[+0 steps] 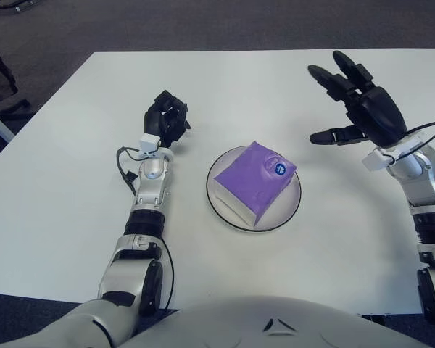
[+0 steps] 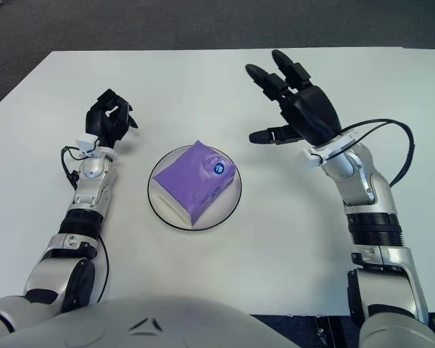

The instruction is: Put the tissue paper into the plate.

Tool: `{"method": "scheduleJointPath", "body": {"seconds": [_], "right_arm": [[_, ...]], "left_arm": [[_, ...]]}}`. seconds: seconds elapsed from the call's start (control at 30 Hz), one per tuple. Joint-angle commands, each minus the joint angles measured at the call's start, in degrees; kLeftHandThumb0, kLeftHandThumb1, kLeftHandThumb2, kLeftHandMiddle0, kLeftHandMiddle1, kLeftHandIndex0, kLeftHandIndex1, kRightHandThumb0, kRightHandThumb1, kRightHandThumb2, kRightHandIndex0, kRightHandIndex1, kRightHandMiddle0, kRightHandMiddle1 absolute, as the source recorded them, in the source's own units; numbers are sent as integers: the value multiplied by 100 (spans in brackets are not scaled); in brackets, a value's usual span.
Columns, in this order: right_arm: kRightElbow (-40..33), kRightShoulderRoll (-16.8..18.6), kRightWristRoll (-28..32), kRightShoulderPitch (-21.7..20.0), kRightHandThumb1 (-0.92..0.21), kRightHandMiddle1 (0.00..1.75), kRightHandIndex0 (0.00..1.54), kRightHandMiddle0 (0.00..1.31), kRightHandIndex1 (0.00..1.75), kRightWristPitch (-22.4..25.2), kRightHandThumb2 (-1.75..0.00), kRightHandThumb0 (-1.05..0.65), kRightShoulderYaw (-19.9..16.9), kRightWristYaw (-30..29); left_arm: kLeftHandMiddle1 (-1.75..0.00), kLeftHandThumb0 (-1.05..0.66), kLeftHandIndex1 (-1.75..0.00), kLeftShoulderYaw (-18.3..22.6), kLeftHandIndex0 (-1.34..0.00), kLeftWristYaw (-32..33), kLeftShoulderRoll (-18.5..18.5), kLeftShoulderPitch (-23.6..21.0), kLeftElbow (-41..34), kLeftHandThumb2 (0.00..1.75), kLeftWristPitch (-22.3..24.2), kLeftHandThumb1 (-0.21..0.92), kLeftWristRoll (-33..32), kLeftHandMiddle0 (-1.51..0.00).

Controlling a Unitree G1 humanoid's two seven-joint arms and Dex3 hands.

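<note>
- The tissue pack [image 1: 255, 180] sits in the plate [image 1: 223, 207], so I judge the main part of the task done.
- The pack is purple, lies a little askew, and covers most of the plate's middle; only a bare rim shows around it, widest at the near right.
- The plate holds nothing else that I can see.
- My right hand [image 1: 361, 109] is up above the table [image 1: 58, 196], to the right of the plate and well apart from the pack, fingers spread and holding nothing.
- My left hand [image 1: 167, 118] shows to the left of the plate, fingers curled in on themselves and empty; it has no part in this.
- What is left, as I judge it, is only to bring my right arm clear; the pack needs no further nudge from what shows here.
</note>
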Motion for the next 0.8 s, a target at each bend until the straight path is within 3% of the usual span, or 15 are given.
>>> {"method": "scheduleJointPath", "body": {"seconds": [0.0,0.1,0.2,0.37,0.5,0.67,0.77], "right_arm": [[54,334,607,226,-92,2,16,17,3,375,-29,-47,-73,39],[-360,731,1185,578,-92,3,21,20,3,1085,-31,-48,-123,206],[-619,1027,1354,779,-92,6,26,27,3,1518,-32,-48,-184,76],[-735,1444,1607,906,-92,13,43,44,4,1968,-31,-46,-293,-144],[-741,1672,1915,896,-92,20,56,48,4,2266,-27,-41,-362,-113],[-919,1967,2598,896,-92,56,76,39,4,3082,-23,-35,-460,63],[-1007,2135,3031,918,-92,67,85,40,7,3451,-19,-32,-518,118]], "left_arm": [[-175,-32,-175,-3,-72,-34,-162,844,490,40,-36,92,-22,-92],[-175,-32,-175,-7,-72,-16,-167,853,474,40,-28,92,-7,-92],[-175,-32,-175,-11,-71,-4,-171,860,455,41,-18,92,3,-92],[-175,-33,-175,-10,-71,4,-169,851,445,41,4,92,6,-92],[-175,-33,-175,-15,-71,12,-173,853,428,41,18,92,13,-92],[-175,-33,-175,-34,-71,22,-183,873,390,42,27,92,33,-92],[-175,-33,-175,-43,-71,23,-186,883,375,42,24,92,42,-92]]}}
